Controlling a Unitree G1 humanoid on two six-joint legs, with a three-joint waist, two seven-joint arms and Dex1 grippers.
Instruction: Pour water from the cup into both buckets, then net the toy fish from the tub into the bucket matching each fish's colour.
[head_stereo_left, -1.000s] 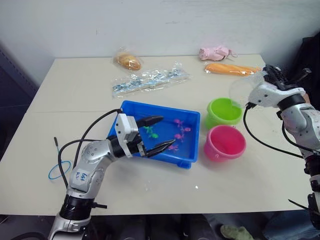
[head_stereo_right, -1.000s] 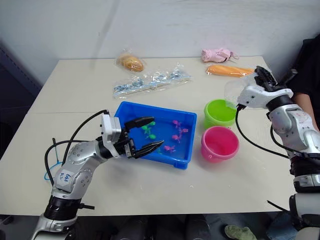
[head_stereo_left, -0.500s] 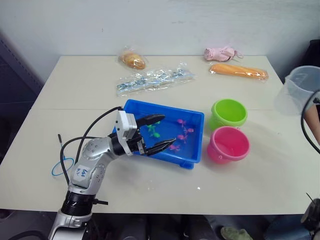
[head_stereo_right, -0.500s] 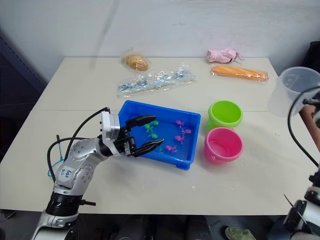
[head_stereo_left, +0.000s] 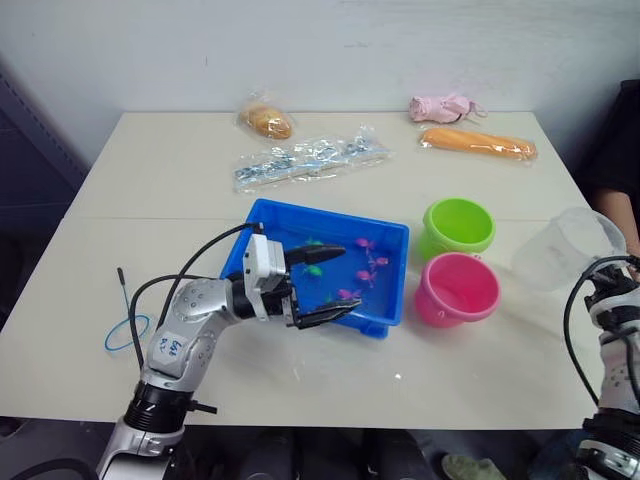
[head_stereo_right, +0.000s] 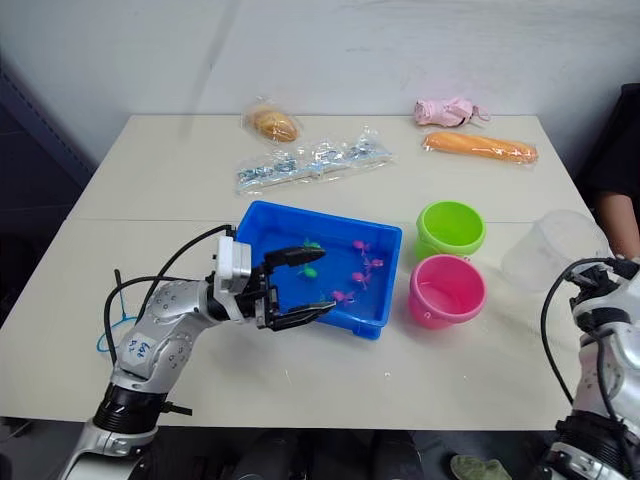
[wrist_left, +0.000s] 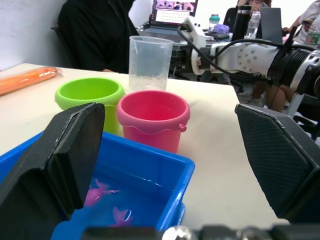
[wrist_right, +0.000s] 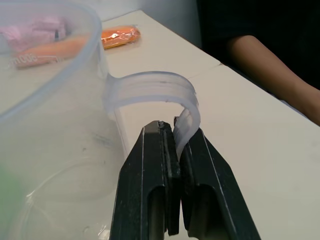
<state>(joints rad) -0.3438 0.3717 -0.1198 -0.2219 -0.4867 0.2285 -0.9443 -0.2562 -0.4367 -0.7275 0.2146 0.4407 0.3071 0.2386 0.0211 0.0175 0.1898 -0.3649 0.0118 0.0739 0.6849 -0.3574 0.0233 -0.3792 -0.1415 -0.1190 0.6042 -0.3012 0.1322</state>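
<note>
Lowered since a second ago, the cup (head_stereo_left: 560, 250) now hangs near the worktop (head_stereo_left: 160, 170) right of the buckets, handle pinched in the right end effector (wrist_right: 176, 145). Left end effector (head_stereo_left: 325, 283) gapes over the tub (head_stereo_left: 395, 275); the fish inside look tiny.

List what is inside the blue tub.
The tub holds water with several pink fish and some green fish. The left gripper, open above its near side, hides part of the inside, so more fish may lie beneath.
</note>
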